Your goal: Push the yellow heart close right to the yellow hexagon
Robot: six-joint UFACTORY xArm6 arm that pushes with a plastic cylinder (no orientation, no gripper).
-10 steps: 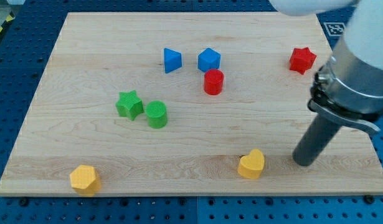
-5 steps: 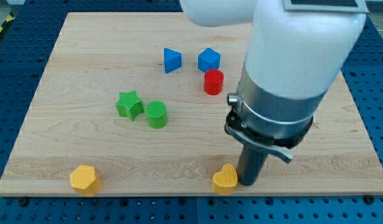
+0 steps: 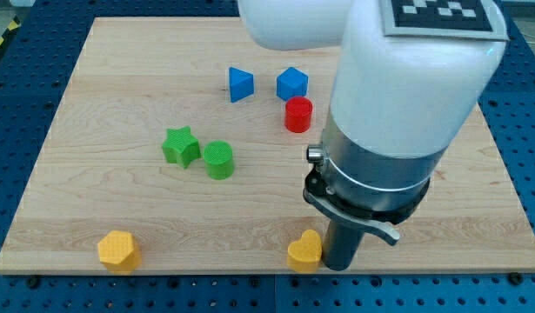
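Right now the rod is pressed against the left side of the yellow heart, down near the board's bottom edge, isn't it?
Not quite. In the camera view my tip is against the right side of the yellow heart, not its left. The rest holds: both are near the board's bottom edge, with the yellow hexagon far off toward the view's left.

Green star [image 3: 181, 146], green cylinder [image 3: 219, 160], red cylinder [image 3: 297, 115].
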